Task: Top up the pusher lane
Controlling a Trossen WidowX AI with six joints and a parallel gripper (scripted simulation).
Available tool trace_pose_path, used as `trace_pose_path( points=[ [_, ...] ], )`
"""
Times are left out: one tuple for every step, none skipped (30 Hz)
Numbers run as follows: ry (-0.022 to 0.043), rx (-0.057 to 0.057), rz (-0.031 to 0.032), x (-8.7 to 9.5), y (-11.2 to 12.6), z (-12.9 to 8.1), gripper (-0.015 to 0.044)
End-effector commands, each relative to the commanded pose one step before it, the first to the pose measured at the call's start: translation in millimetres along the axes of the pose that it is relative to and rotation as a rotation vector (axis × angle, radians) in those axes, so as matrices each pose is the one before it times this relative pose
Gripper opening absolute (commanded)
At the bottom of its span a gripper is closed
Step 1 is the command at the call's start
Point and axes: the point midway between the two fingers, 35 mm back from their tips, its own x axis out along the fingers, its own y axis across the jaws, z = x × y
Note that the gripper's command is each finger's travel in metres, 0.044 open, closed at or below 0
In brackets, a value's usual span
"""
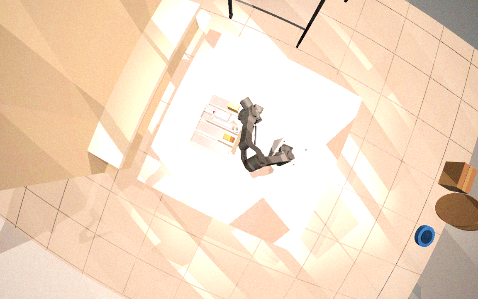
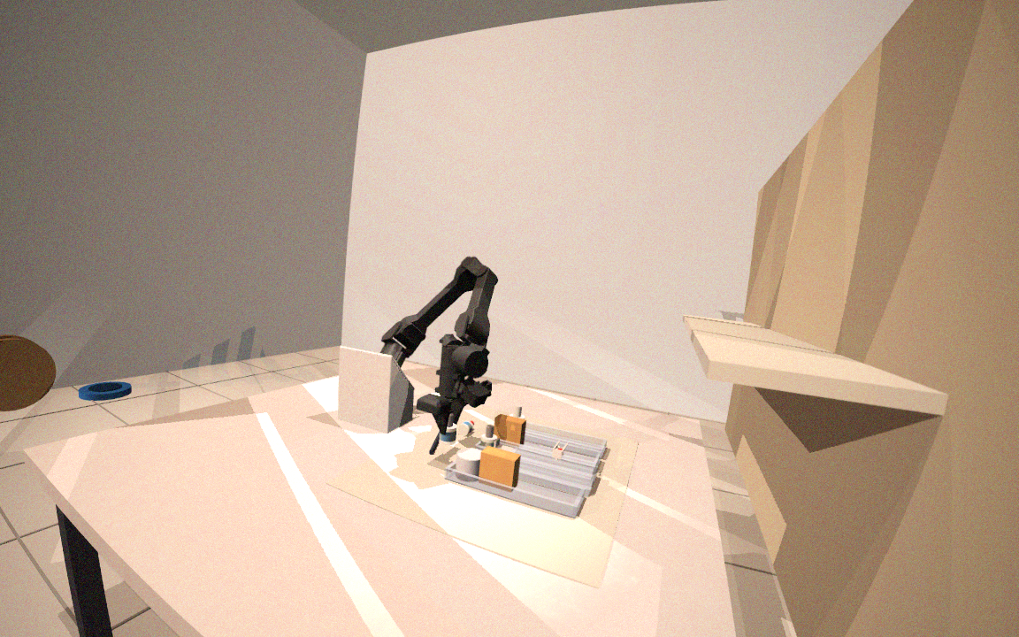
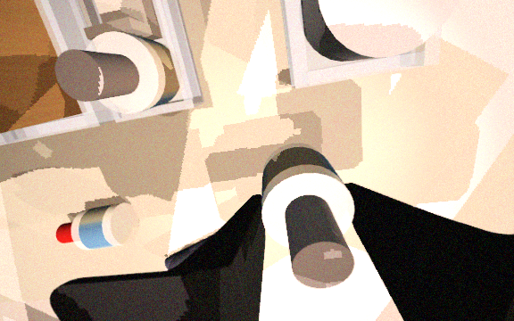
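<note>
Gripper [image 3: 306, 232] closed about halfway on the grey-capped loose jar [image 3: 307, 207], black fingers pressed to either side of its white shoulder. Jar upright slightly above the tan mat [image 3: 409, 147], just in front of the lane tray [image 2: 569, 495]. Matching jar [image 3: 119, 73] standing in its lane, front end. Red-capped jar [image 3: 94, 227] lying sideways nearby.

open mat [image 3: 418, 147] ahead; tipped red-capped jar [image 3: 94, 229] beside; lane jar [image 3: 123, 73] blocks entry.
</note>
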Motion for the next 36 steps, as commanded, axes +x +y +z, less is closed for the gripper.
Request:
trace_pose_path(
  points=[
    [-0.0053, -0.0069, -0.00628, -30.06, -0.37, 4.08, 0.0],
    [0.00016, -0.0001, 0.00027, -7.41, 0.4, 0.17, 0.0],
    [0.0002, -0.0001, 0.00044, -7.47, 0.51, -0.02, 0.0],
    [0.00023, -0.0002, 0.0006, -7.53, 0.63, -0.21, 0.0],
    [0.00021, -0.0002, 0.00063, -6.26, 0.62, -0.31, 0.0],
    [0.00013, -0.0001, 0.00043, -3.77, 0.41, -0.25, 0.0],
    [0.00004, 0.0, 0.00015, -1.26, 0.14, -0.09, 0.0],
    [0.0, 0.0, 0.0, 0.0, 0.0, 0.0, 0.0],
    [0.0, 0.0, 0.0, 0.0, 0.0, 0.0, 0.0],
    [-0.00004, -0.0002, -0.0004, 0.43, 0.6, 0.33, 0.0],
    [-0.00011, -0.0005, -0.00116, 1.28, 1.82, 0.99, 0.0],
    [-0.0002, -0.0009, -0.00179, 2.14, 3.06, 1.6, 0.0],
    [-0.00027, -0.0011, -0.00198, 2.66, 3.83, 1.91, 0.0],
    [-0.0003, -0.0011, -0.00165, 2.67, 3.89, 1.82, 0.0],
    [-0.00033, -0.0007, -0.00119, 2.67, 3.94, 1.73, 0.0],
    [-0.00033, -0.0006, -0.00086, 2.67, 3.99, 1.63, 0.0],
    [-0.0003, -0.0007, -0.00061, 2.68, 4.04, 1.54, 0.0],
    [-0.00027, -0.0008, -0.00036, 2.7, 4.09, 1.45, 0.0],
    [-0.00025, -0.0005, 0.00005, 2.7, 4.13, 1.35, 0.0],
    [-0.0002, -0.0003, 0.00043, 2.7, 4.17, 1.25, 0.0],
    [-0.00014, -0.0003, 0.00067, 2.72, 4.22, 1.15, 0.0],
    [-0.00006, -0.0004, 0.00092, 2.73, 4.26, 1.05, 0.0],
    [0.00002, -0.0004, 0.00116, 2.74, 4.3, 0.95, 0.0],
    [0.00012, -0.0005, 0.00139, 2.75, 4.33, 0.85, 0.0],
    [0.00022, -0.0005, 0.00163, 2.76, 4.36, 0.75, 0.0],
    [0.00032, -0.0005, 0.00186, 2.77, 4.39, 0.65, 0.0],
    [0.00044, -0.0006, 0.00209, 2.78, 4.42, 0.54, 0.0],
    [0.00056, -0.0006, 0.0023, 2.78, 4.42, 0.44, 0.0],
    [0.00054, -0.0005, 0.00199, 2.22, 3.53, 0.27, 0.0],
    [0.00036, -0.0003, 0.00126, 1.33, 2.12, 0.13, 0.0],
    [0.00013, -0.0001, 0.00043, 0.45, 0.71, 0.04, 0.0],
    [0.0, 0.0, 0.0, 0.0, 0.0, 0.0, 0.0],
    [-0.00001, 0.0, -0.00001, 0.67, -0.01, 0.01, 0.0],
    [-0.00001, 0.0, -0.00002, 1.39, -0.02, 0.02, 0.0],
    [-0.00001, 0.0, -0.00001, 1.85, -0.02, 0.02, 0.0],
    [-0.00001, 0.0, 0.00001, 2.4, -0.01, 0.0, 0.0]
  ],
)
